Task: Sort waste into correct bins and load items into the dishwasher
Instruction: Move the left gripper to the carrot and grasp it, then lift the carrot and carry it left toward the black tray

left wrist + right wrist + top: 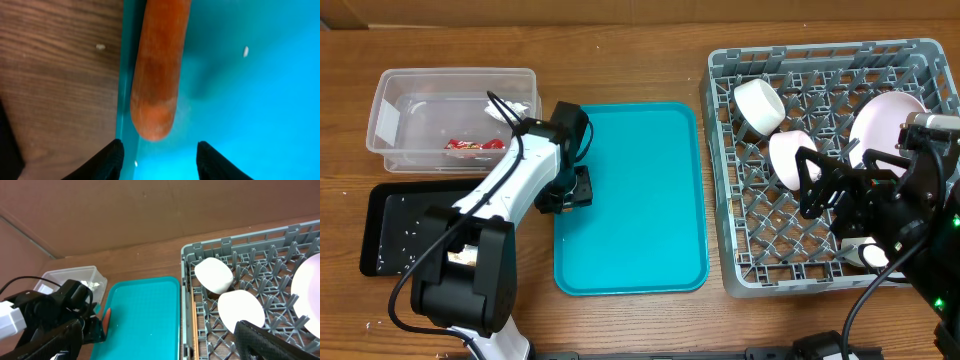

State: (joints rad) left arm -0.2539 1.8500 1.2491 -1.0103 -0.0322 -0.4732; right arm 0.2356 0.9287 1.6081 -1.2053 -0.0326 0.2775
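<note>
A short orange carrot-like stick (157, 70) lies along the left rim of the teal tray (240, 100). My left gripper (160, 156) hovers low over it, jaws apart, the stick's rounded end just ahead of the gap and touching neither finger. From above, the left gripper (572, 188) covers the stick. The clear tub (395, 90) holds a red wrapper (475, 145) and a white napkin (510, 108). The grey dish rack (720, 170) holds a cup (758, 105), a bowl (788, 158), a plate (885, 120) and a second bowl (868, 255). My right gripper (810, 185) stands open over the rack.
The black tray (380, 235), speckled with pale scraps, lies left of the left arm's base. A few white crumbs (245, 50) dot the teal tray. Chopsticks (194, 325) lie along the rack's left wall. Both right fingers show low in the right wrist view.
</note>
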